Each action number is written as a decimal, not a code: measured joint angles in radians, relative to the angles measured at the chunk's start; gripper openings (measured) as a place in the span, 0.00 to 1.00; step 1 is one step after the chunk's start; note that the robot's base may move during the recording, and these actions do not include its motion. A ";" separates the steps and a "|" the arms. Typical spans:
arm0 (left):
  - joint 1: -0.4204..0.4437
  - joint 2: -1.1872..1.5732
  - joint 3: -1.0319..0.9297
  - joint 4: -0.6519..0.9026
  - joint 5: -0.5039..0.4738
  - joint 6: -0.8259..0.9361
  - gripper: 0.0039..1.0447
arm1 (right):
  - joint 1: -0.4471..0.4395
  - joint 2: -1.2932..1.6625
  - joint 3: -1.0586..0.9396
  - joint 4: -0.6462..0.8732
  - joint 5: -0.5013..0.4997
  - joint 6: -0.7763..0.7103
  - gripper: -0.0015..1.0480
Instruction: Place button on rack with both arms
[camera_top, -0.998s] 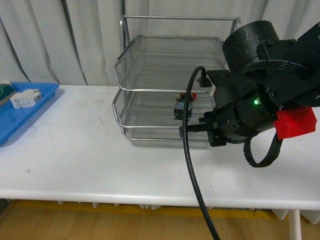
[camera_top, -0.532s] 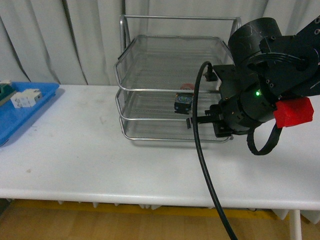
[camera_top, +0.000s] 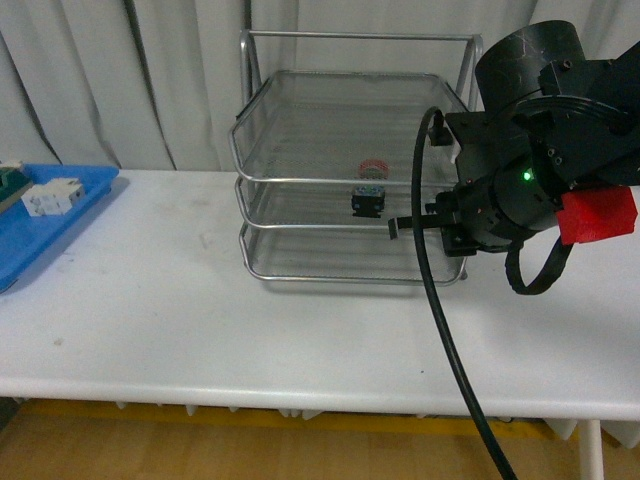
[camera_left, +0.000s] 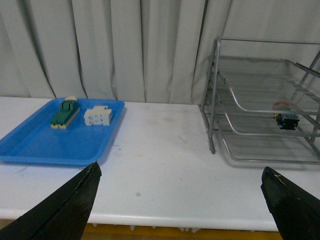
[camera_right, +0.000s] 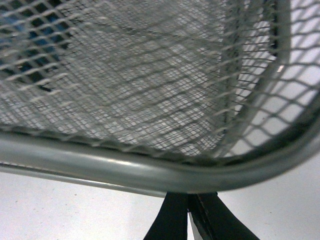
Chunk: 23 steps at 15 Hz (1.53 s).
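Observation:
The button (camera_top: 367, 201) rests on the middle tier of the silver rack (camera_top: 300, 182), its red cap toward the back. From the left wrist view the button (camera_left: 287, 120) shows small on that tier of the rack (camera_left: 215, 95). My right gripper (camera_top: 393, 229) is shut and empty, just right of the button, outside the rack's front right corner. In the right wrist view its closed tips (camera_right: 188, 215) sit under the rack's rim tube (camera_right: 125, 167). My left gripper (camera_left: 180, 170) is open over the table's front edge, far from the rack, and is not in the front view.
A blue tray (camera_top: 70, 205) at the far left holds a white block (camera_top: 50, 197) and a green-and-beige block (camera_left: 64, 113). The right arm's black cable (camera_top: 440, 320) hangs down in front of the table. Curtains close off the back.
My right gripper has moved farther toward the back and slightly to the right. The button stays on the middle tier.

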 joint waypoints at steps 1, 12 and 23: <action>0.000 0.000 0.000 -0.001 0.001 0.000 0.94 | -0.006 0.000 0.000 0.000 0.004 0.000 0.02; 0.000 0.000 0.000 0.000 0.001 0.000 0.94 | 0.040 -0.287 -0.332 0.146 -0.190 0.096 0.02; 0.000 0.000 0.000 0.000 0.001 0.000 0.94 | -0.404 -1.540 -1.144 0.349 -0.248 0.027 0.02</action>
